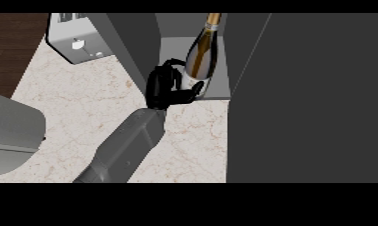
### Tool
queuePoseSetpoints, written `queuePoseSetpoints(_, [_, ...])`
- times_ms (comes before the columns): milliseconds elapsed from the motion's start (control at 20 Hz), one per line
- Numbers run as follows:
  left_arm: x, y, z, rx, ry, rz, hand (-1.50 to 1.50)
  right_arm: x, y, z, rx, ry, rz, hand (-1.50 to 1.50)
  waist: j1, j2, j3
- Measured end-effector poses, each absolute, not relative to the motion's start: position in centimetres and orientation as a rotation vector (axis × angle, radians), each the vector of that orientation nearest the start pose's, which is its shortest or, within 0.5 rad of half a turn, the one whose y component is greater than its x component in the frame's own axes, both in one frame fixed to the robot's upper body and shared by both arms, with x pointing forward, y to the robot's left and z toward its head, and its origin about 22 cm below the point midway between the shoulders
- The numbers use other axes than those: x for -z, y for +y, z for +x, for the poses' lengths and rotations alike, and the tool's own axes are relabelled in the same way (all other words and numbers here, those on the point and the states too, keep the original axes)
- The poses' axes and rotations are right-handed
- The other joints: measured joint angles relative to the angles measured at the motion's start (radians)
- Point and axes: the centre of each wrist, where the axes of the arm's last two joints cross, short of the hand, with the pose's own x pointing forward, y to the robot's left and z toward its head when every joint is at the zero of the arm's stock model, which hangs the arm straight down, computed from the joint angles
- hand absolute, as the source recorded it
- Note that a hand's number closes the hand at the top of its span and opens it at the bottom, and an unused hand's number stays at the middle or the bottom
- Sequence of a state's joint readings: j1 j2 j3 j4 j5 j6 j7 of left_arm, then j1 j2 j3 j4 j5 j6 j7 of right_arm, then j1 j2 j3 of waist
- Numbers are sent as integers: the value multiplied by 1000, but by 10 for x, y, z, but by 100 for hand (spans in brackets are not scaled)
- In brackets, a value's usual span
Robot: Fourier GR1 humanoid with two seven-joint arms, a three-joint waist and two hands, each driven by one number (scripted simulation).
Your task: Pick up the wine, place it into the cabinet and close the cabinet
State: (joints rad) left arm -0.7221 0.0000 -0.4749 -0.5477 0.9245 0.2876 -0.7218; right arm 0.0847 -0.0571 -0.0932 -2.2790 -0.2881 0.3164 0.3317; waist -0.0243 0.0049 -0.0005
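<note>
The dark glass wine bottle with the gold foil neck stands just right of the black hand, inside the grey cabinet, neck tilting up and away. Fingers curl round its base, thumb beneath; carrying it further in looks next.

One grey forearm rises from the lower edge, tilting rightward, its black hand raised ahead with fingers curled toward the right.
</note>
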Motion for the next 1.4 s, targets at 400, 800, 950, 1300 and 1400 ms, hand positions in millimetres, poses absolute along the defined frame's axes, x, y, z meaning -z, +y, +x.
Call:
queuePoseSetpoints(400, [32,94,373,-289,-1684,-234,150,-135,-259,184,-247,-1883,269,-150,-9,3,0])
queuePoseSetpoints(800, [25,101,389,-278,-1651,-167,150,-141,-255,180,-260,-1890,276,-150,-17,6,0])
queuePoseSetpoints(950, [27,104,390,-285,-1632,-148,150,-141,-256,184,-261,-1894,282,-150,-22,8,0])
queuePoseSetpoints(1300, [33,111,390,-314,-1648,-113,150,-144,-251,186,-263,-1893,289,-150,-28,10,-1])
queuePoseSetpoints(1400, [32,111,391,-338,-1660,-108,150,-147,-248,188,-264,-1894,293,-150,-31,12,-2])
